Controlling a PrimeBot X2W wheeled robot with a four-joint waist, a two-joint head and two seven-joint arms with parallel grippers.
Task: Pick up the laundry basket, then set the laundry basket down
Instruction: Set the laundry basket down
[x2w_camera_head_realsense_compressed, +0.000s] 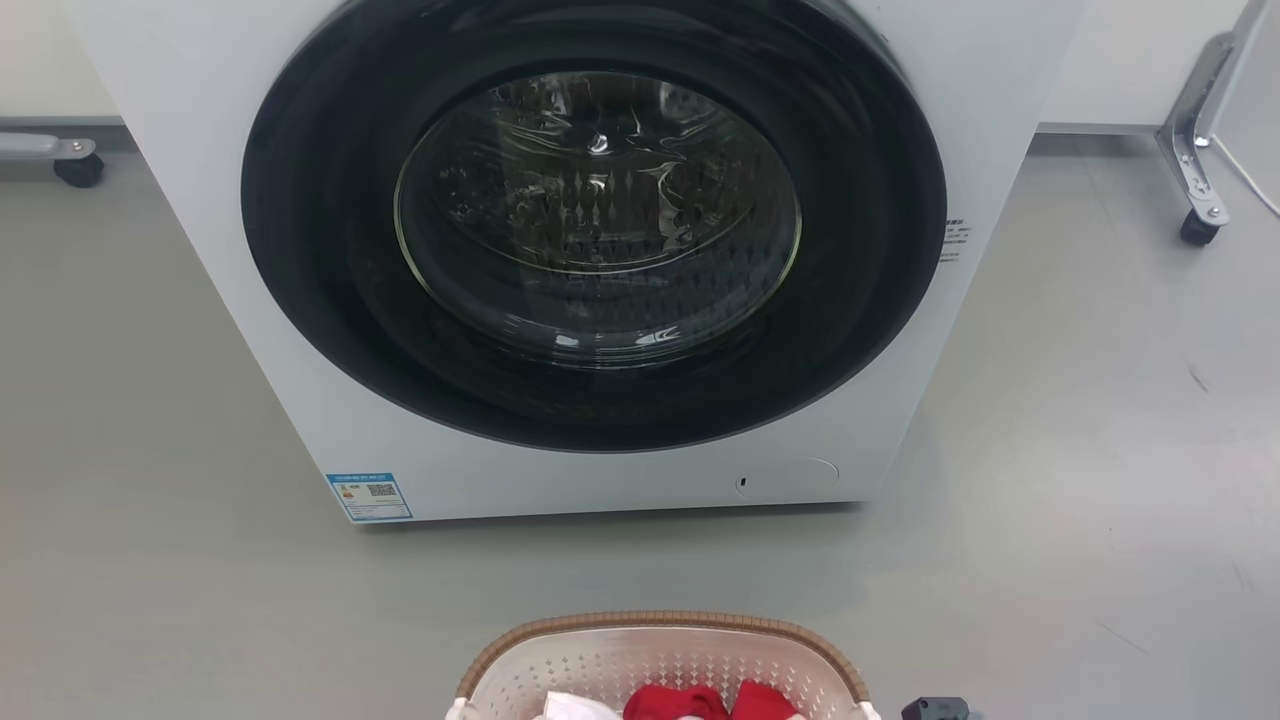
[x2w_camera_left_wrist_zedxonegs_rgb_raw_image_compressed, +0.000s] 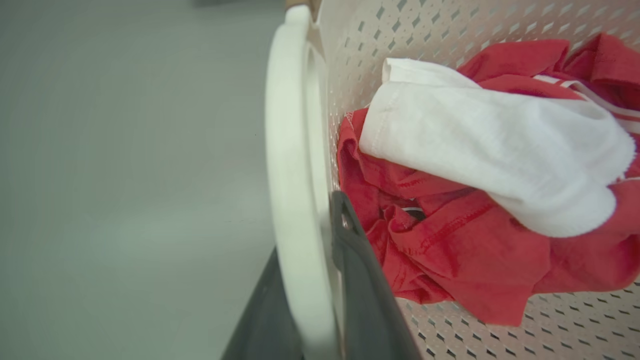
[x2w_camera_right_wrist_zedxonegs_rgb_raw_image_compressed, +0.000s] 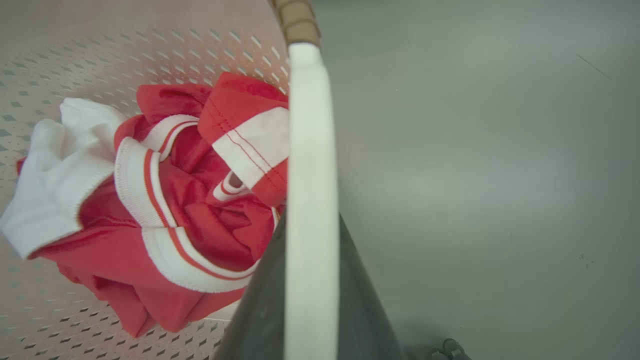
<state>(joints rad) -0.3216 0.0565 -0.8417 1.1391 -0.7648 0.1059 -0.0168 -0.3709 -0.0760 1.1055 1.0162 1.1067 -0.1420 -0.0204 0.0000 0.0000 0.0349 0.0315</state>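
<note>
L gripper (x2w_camera_left_wrist_zedxonegs_rgb_raw_image_compressed: 307, 235), R gripper (x2w_camera_right_wrist_zedxonegs_rgb_raw_image_compressed: 311, 235) each clenched on a basket (x2w_camera_head_realsense_compressed: 660, 660) handle (x2w_camera_left_wrist_zedxonegs_rgb_raw_image_compressed: 290, 150); opposite sides so I lift level; prob. off floor (x2w_camera_head_realsense_compressed: 1050, 500), unclear.

Bright, even light. Glare streaks the washer glass (x2w_camera_head_realsense_compressed: 600, 215); a soft shadow lies below it. In the 2 wrist views the near handle (x2w_camera_left_wrist_zedxonegs_rgb_raw_image_compressed: 295, 200) blurs.

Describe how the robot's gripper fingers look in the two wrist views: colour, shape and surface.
Left gripper: two dark grey fingers, smooth and matt, wide at the base, narrowing to the tip; one finger has a small slot near its tip. Right gripper: the same dark grey, broad-based and tapering.
</note>
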